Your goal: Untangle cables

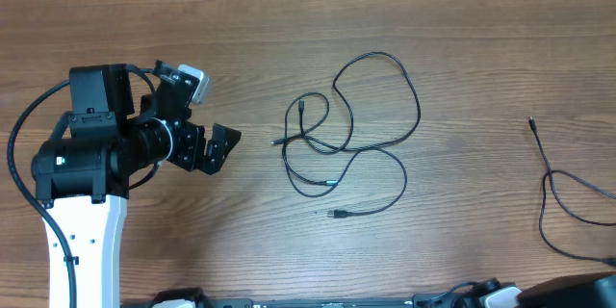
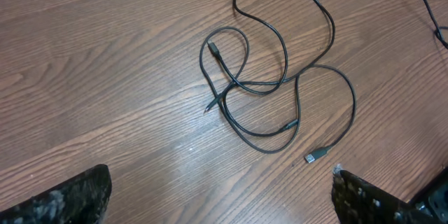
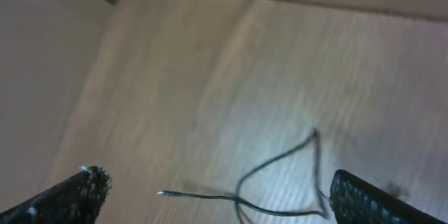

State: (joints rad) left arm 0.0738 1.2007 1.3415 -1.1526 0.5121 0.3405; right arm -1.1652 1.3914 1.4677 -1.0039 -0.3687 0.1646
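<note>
Two arms work at a wood-grain table (image 1: pixel 462 19), though the overhead view shows only the left arm (image 1: pixel 85 159) in full. It has a white base and black upper links and stands at the left side, pointing toward the middle. The left gripper (image 1: pixel 221 150) hangs with its jaws spread wide, holding nothing, just left of the cables and apart from them. The right gripper (image 3: pixel 215 177) is likewise wide open in its own blurred wrist view, with a thin cord lying on the wood between and beyond its fingers; whether it touches that cord I cannot tell. The tangled cables (image 1: pixel 313 140) lie flat at the table's centre, thin black cords crossing one another in several loose loops. A separate cable (image 1: pixel 547 175) lies well apart near the right edge, running off the frame. One small plug (image 1: pixel 339 214) ends the tangle's lower strand, pointing left.
</note>
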